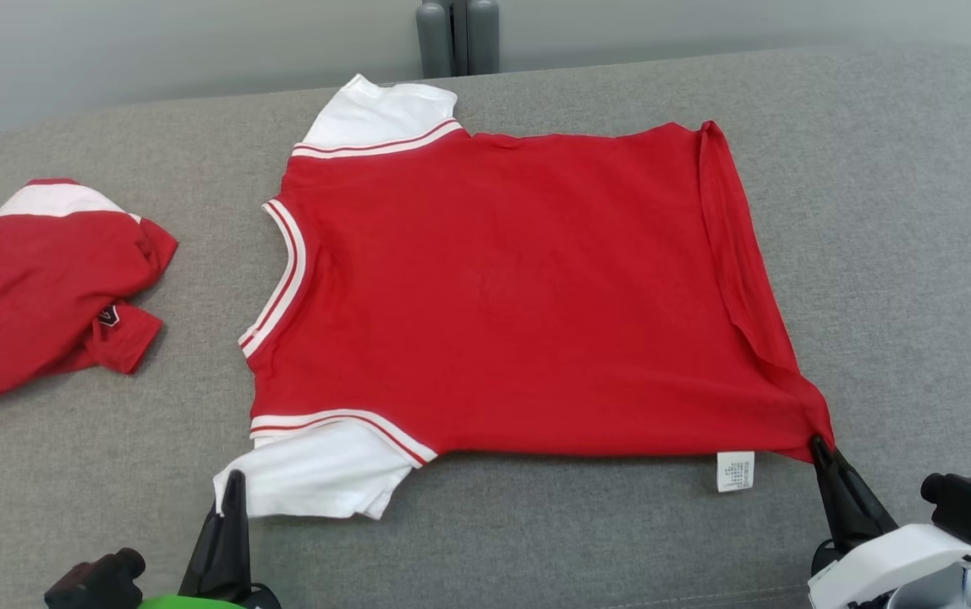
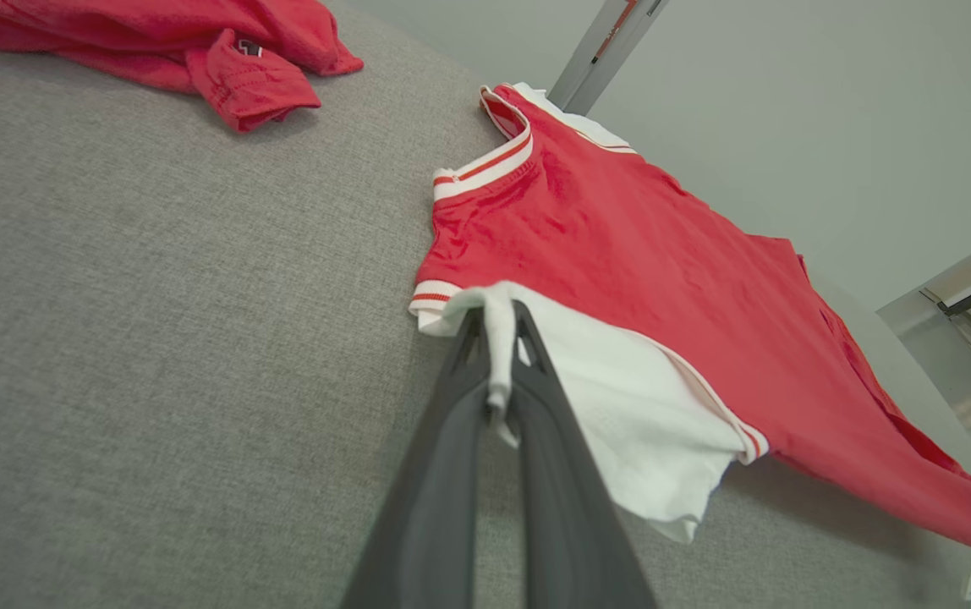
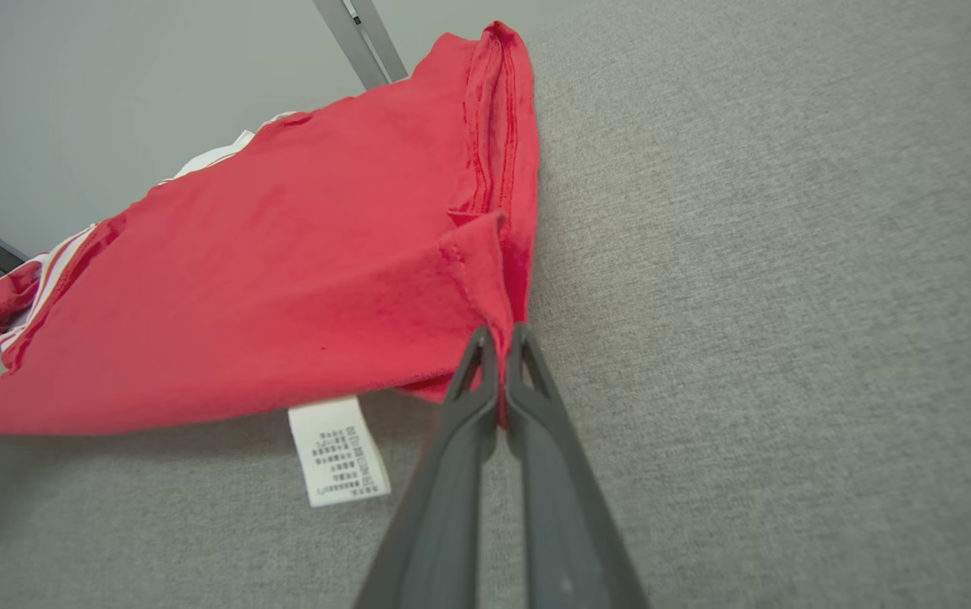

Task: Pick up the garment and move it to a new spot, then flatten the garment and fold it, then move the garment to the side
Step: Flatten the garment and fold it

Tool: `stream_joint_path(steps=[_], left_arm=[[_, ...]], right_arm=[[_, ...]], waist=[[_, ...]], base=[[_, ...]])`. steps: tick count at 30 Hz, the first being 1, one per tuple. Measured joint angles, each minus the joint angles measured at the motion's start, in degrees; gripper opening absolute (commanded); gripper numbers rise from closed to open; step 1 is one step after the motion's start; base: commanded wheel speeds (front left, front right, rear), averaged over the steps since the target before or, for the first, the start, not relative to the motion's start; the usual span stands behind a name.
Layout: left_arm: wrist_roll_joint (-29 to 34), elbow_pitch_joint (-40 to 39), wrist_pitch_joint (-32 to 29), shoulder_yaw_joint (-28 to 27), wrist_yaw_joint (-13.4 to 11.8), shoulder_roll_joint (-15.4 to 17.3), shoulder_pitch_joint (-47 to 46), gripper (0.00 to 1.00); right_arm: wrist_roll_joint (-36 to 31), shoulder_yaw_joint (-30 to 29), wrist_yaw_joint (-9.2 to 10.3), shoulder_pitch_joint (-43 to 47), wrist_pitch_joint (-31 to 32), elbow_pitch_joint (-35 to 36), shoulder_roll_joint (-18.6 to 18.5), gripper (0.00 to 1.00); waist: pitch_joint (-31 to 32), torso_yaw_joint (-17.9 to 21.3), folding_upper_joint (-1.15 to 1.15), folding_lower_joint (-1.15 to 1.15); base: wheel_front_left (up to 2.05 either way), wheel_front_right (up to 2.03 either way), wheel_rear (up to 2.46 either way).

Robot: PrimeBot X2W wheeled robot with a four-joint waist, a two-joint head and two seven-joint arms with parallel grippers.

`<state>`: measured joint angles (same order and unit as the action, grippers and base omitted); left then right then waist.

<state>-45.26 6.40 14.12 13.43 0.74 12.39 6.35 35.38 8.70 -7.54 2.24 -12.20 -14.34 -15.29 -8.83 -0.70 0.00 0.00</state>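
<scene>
a wide grey upholstered surface (image 1: 874, 254), possibly a sofa seat, carries everything. the red garment (image 1: 494, 296) lies spread nearly flat across its middle, collar toward the robot's left. a second red shirt (image 1: 29, 288) sits crumpled at the far left, well apart. the left hand (image 1: 236, 486) is clenched on the near white sleeve (image 1: 316, 474), the right hand (image 1: 818, 444) on the near hem corner (image 1: 803, 414), beside the white label (image 1: 735, 471).
</scene>
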Motion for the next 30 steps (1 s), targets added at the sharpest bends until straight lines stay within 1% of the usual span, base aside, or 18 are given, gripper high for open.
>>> stream_joint_path(steps=[6,13,18,24,30], left_arm=[[1.8,0.5,-0.1,1.4,0.7,0.4,-2.4,0.0],[3.3,1.2,-1.7,1.7,1.8,3.1,-8.2,0.0],[4.1,2.2,-3.8,2.6,2.9,4.8,-13.0,0.0],[5.2,5.9,-5.9,3.6,4.0,5.7,-20.7,0.0],[5.5,13.8,-6.4,4.3,4.9,5.5,-29.0,0.0]], right_arm=[[-1.6,-0.3,0.01,-0.5,1.6,1.8,1.4,0.0],[-2.3,0.3,0.01,-3.8,2.8,3.3,1.4,0.0],[-1.4,-0.1,0.01,-6.1,4.1,3.2,1.3,0.0],[-0.1,-1.1,0.01,-10.8,5.7,1.1,1.5,0.0],[0.3,-1.1,0.01,-18.3,6.5,-4.4,2.2,0.0]], waist=[[-0.2,0.7,0.0,0.0],[-0.4,1.5,0.0,0.0],[-1.0,1.7,0.0,0.0],[-2.6,2.2,0.0,0.0],[-5.3,2.8,0.0,0.0]], base=[[0.0,0.0,0.0],[0.0,0.0,0.0],[0.0,0.0,0.0],[0.0,0.0,0.0],[0.0,0.0,0.0]])
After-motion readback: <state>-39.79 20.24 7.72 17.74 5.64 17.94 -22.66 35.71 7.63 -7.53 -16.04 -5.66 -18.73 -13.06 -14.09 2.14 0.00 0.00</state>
